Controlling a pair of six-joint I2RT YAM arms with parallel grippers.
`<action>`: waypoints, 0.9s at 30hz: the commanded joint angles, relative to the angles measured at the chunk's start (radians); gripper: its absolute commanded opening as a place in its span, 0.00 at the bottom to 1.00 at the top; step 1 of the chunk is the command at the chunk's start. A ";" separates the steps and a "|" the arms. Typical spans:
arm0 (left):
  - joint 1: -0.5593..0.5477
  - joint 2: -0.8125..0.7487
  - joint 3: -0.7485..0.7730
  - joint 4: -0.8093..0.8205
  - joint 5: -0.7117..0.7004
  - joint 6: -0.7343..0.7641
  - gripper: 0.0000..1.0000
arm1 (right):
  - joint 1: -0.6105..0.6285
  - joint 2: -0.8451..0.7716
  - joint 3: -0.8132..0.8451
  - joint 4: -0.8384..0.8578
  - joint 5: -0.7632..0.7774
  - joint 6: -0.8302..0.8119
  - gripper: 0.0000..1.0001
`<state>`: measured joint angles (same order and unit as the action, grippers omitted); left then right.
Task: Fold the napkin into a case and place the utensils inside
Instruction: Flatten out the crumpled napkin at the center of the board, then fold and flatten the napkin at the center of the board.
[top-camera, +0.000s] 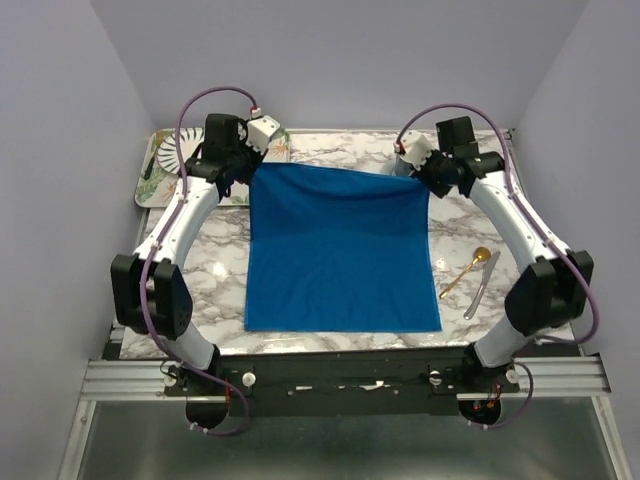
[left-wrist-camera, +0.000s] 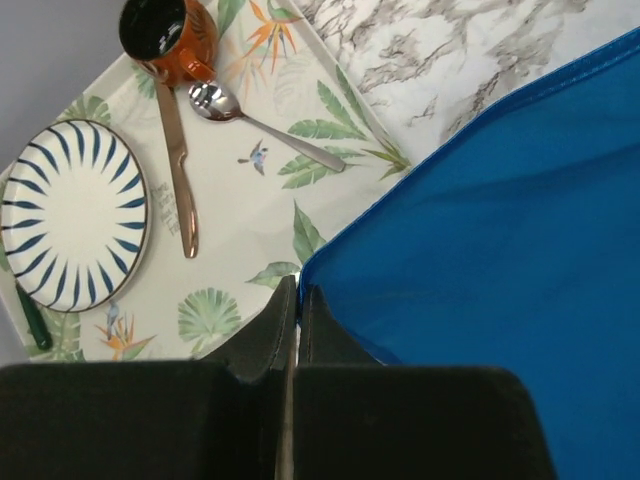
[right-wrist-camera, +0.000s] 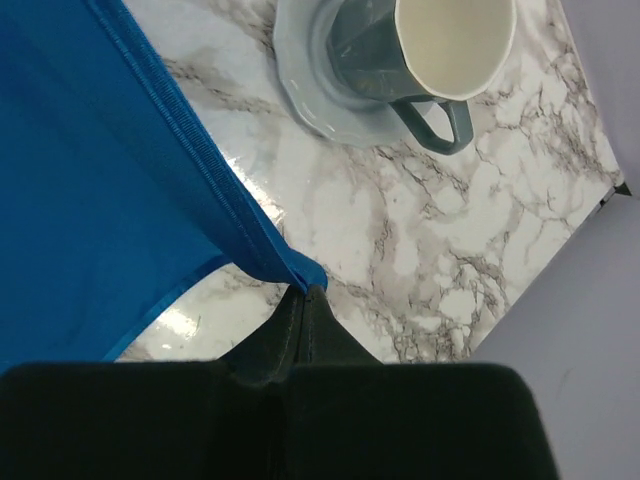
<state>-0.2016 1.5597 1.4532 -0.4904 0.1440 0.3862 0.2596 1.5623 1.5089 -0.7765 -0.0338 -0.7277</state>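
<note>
Currently, left gripper (left-wrist-camera: 297, 292) and right gripper (right-wrist-camera: 303, 296) each clamp a napkin (top-camera: 340, 250) corner; no fold formed, utensils (top-camera: 472, 278) loose to the right of the napkin.

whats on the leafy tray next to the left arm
On the tray: a striped plate, an orange mug, a silver spoon, a copper-coloured utensil. The napkin and left gripper cover its near corner.
</note>
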 joint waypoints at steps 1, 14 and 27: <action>0.010 0.112 0.059 0.085 0.080 0.020 0.00 | -0.017 0.142 0.077 0.092 0.023 -0.012 0.01; 0.025 0.001 -0.164 0.046 0.192 0.111 0.00 | -0.029 0.029 -0.139 0.098 -0.009 -0.067 0.01; 0.013 -0.243 -0.580 -0.093 0.290 0.349 0.00 | 0.021 -0.110 -0.515 0.037 -0.112 -0.118 0.01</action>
<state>-0.1825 1.3594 0.9493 -0.5285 0.3767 0.6472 0.2474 1.4654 1.0683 -0.6922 -0.0914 -0.8421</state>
